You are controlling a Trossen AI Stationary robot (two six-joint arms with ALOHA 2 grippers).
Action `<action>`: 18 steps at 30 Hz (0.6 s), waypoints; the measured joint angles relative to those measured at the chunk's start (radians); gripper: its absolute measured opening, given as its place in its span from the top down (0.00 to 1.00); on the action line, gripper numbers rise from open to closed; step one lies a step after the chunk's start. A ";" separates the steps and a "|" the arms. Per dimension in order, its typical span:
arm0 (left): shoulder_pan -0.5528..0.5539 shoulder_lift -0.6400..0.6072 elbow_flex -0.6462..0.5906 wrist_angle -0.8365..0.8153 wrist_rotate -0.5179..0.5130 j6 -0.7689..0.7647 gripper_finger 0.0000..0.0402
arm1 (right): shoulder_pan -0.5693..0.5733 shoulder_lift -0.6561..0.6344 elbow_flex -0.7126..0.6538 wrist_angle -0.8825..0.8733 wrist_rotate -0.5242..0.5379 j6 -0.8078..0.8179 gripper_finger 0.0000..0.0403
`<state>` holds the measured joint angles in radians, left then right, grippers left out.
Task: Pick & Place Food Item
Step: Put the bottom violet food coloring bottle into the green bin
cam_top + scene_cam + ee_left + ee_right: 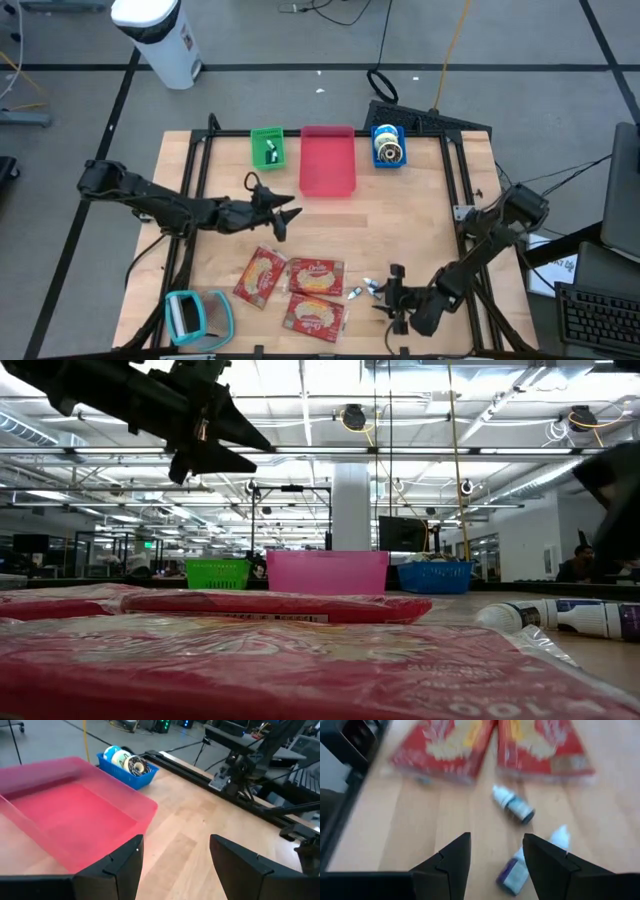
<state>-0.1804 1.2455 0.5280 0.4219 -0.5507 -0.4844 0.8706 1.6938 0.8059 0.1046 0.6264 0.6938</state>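
Observation:
Three red food packets lie flat on the wooden table near its front edge; the low view shows them close up. My left gripper hangs open and empty above the table, between the packets and the pink bin. My right gripper is open and low at the front right, pointing toward the packets. Three small dropper bottles lie just ahead of its fingers, untouched.
Along the far edge stand a green bin, the pink bin, and a blue bin holding tape rolls. A teal-rimmed container with a clear lid sits at the front left corner. Bare wood lies between the bins and the packets.

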 joint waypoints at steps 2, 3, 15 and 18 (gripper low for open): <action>-0.006 0.018 0.000 0.010 -0.001 -0.022 0.43 | 0.007 0.042 0.014 -0.022 -0.001 0.037 0.58; -0.008 0.030 0.000 0.011 0.000 -0.030 0.43 | 0.010 0.061 0.020 -0.034 0.000 0.052 0.58; -0.025 0.187 0.000 0.073 0.001 -0.135 0.43 | 0.012 0.111 0.036 -0.035 0.019 0.087 0.58; -0.025 0.213 -0.001 0.085 0.006 -0.148 0.43 | 0.011 0.096 0.034 -0.028 0.020 0.051 0.58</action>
<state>-0.2054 1.4585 0.5274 0.5069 -0.5442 -0.6321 0.8818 1.7901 0.8395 0.0770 0.6462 0.7453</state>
